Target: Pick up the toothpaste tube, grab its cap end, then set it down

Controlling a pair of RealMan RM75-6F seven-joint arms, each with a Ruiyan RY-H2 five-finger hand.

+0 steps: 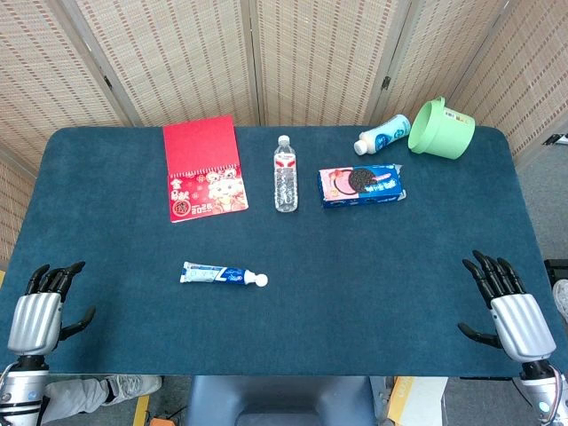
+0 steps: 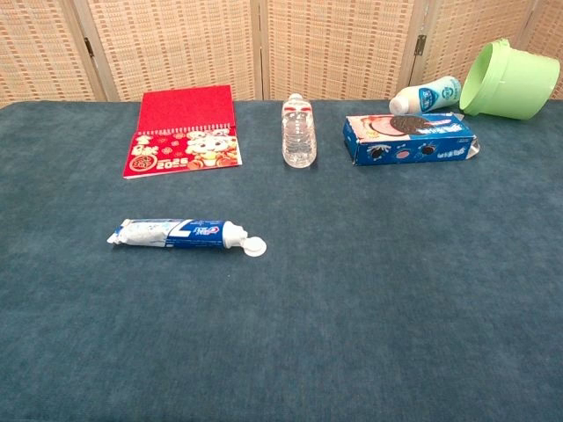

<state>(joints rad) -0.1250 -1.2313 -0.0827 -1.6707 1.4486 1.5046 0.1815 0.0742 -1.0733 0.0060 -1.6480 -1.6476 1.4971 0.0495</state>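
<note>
A blue and white toothpaste tube lies flat on the blue table, left of centre, its white cap pointing right. My left hand hovers at the table's front left corner, fingers spread, holding nothing, well left of the tube. At the front right corner my right hand is likewise open and empty, far from the tube. The chest view shows neither hand.
Along the back stand a red notebook, a water bottle lying down, a blue cookie box, a small white bottle on its side and a tipped green cup. A woven screen stands behind the table.
</note>
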